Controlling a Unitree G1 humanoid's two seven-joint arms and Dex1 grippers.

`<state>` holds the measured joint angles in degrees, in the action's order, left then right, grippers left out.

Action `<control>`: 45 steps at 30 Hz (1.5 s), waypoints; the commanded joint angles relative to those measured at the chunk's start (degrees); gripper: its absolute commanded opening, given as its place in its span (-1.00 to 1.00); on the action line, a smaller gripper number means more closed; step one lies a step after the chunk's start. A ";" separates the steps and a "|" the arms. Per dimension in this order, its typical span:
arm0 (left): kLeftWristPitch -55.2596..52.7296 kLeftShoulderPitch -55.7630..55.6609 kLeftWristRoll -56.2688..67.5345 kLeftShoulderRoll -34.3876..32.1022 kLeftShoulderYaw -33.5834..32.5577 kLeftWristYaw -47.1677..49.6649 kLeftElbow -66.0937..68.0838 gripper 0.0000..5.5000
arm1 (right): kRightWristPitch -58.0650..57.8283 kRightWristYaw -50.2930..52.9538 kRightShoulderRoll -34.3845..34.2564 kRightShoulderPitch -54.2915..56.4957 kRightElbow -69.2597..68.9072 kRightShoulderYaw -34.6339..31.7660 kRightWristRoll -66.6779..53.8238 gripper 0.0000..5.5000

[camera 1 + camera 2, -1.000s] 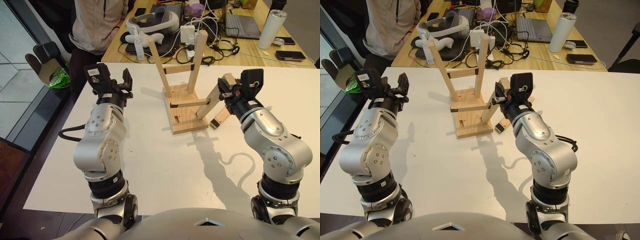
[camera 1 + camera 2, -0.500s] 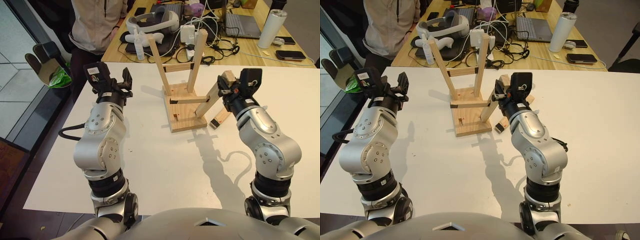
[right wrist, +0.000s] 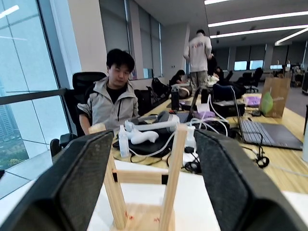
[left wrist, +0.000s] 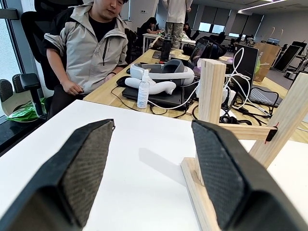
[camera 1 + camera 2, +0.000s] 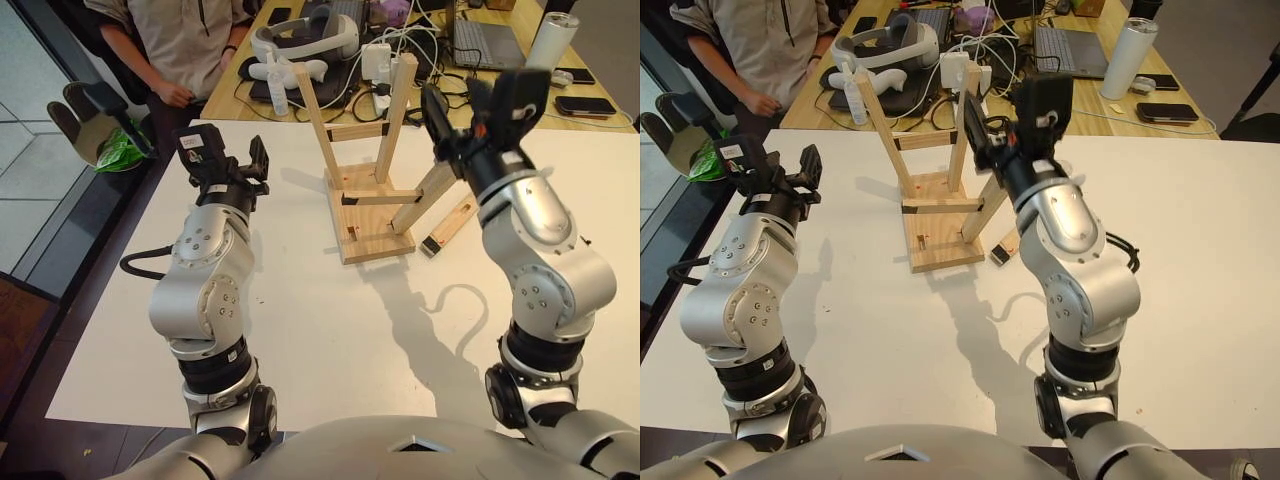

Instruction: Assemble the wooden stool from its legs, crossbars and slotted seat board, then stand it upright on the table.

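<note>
The half-built pale wooden stool [image 5: 372, 228] is parked upside down on the white table [image 5: 330, 330]; left gripper [image 4: 153, 130] and right gripper [image 5: 453, 100] are both spread wide, nothing held; the unsupported slanted third leg [image 5: 428, 193] could easily get knocked out of its slot.

The upturned stool [image 5: 365, 198] stands mid-surface [image 5: 300, 330], seat board [image 5: 378, 240] down, legs [image 5: 316, 118] up. A loose leg [image 5: 448, 226] lies flat at its 3 o'clock, just beside the board. The left tool [image 4: 153, 139] sits at the stool's 9 o'clock, and the right tool [image 5: 457, 112] hangs above its 2 o'clock. Behind, at 12 o'clock, a desk [image 5: 226, 98] carries a headset [image 5: 305, 30], a bottle [image 5: 277, 75] and a laptop [image 5: 485, 42].
</note>
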<state>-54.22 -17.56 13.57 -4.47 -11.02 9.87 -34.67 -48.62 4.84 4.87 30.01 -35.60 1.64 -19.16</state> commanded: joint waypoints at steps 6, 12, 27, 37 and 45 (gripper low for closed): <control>-0.53 -1.01 -0.80 0.01 0.40 -0.79 1.10 0.09 | 3.64 3.30 -1.15 16.35 15.20 -9.14 1.59 0.12; -0.81 -0.75 -1.13 0.12 0.41 -0.96 0.94 0.09 | -2.80 4.69 -6.45 7.73 12.23 -8.88 -1.20 0.12; -0.74 -1.17 -1.26 0.33 0.93 -1.18 1.79 0.09 | -2.79 1.89 -9.93 4.76 14.53 -12.58 -4.56 0.12; -0.16 -0.19 -1.62 -0.20 -1.20 -0.90 2.14 0.09 | -0.91 -1.18 8.95 7.86 26.30 -24.19 -2.61 0.25; 0.15 -1.51 -2.18 -1.43 -1.54 -2.47 4.35 0.09 | -8.64 14.30 -10.16 -0.26 27.50 -22.73 0.30 0.76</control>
<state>-54.18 -18.09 11.79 -5.29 -12.46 7.66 -30.73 -58.04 16.46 -3.25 28.97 -10.59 -20.96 -20.24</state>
